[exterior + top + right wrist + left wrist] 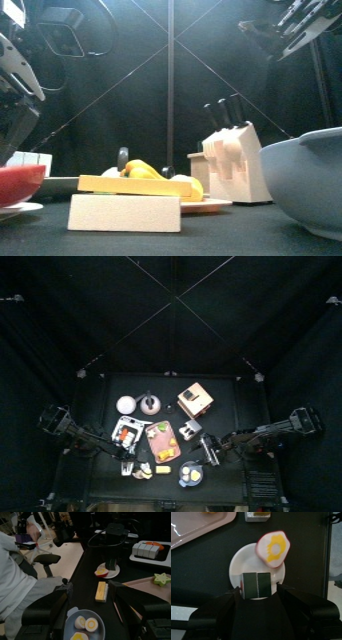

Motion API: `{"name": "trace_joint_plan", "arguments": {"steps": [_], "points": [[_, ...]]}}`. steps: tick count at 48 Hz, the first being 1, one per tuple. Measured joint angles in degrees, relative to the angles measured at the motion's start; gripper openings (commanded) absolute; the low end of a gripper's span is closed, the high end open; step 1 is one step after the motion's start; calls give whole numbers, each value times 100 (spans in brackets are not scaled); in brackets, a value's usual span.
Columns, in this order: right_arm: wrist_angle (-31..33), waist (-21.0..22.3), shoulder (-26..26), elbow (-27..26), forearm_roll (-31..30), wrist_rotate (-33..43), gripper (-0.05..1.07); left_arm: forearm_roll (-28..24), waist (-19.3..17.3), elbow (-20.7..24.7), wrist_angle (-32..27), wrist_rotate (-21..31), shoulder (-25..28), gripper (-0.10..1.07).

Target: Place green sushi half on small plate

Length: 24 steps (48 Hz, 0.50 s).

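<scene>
Looking straight down from the top view: the small black table point(167, 431) is crowded, with the left arm reaching in low at the near left, its gripper point(138, 468) over the near edge by a small pale dish. A reddish-brown board point(163, 441) lies mid-table, a white tray point(127, 434) to its left, a knife block point(197, 400) farther back. The right arm rests at the right, its gripper point(214, 446) short of the board.

Front view: a yellow slab on a white block sits near, the knife block point(230, 160) behind it, a grey-blue bowl point(307, 180) at near right. Plate not readable here.

Left wrist view: the green sushi half point(256, 585) stands upright on the small plate point(241, 562), at the plate's edge nearest the camera, beside a pink-rimmed slice with a yellow centre point(272, 548). The left gripper point(256, 597) stands spread wide, jaws clear on either side of the piece, not pinching it.

Right wrist view: the same plate point(110, 573) shows far off with the other arm above it; a person's sleeve point(17, 577) shows in the room beyond. The right gripper point(90, 619) has its jaws apart, nothing between them.

Judgement: placement looks done, release in hand. Next move calls for a straight lift away, without clipping the piece off the rim.
</scene>
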<state>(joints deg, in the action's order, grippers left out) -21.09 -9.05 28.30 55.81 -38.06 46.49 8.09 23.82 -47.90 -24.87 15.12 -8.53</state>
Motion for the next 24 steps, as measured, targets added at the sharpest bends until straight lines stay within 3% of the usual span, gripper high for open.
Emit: {"name": "trace_joint_plan", "arguments": {"steps": [24], "points": [[0,0,-44,-9,0,9,92,-62,-79,-53,-26,0,-290,93]]}}
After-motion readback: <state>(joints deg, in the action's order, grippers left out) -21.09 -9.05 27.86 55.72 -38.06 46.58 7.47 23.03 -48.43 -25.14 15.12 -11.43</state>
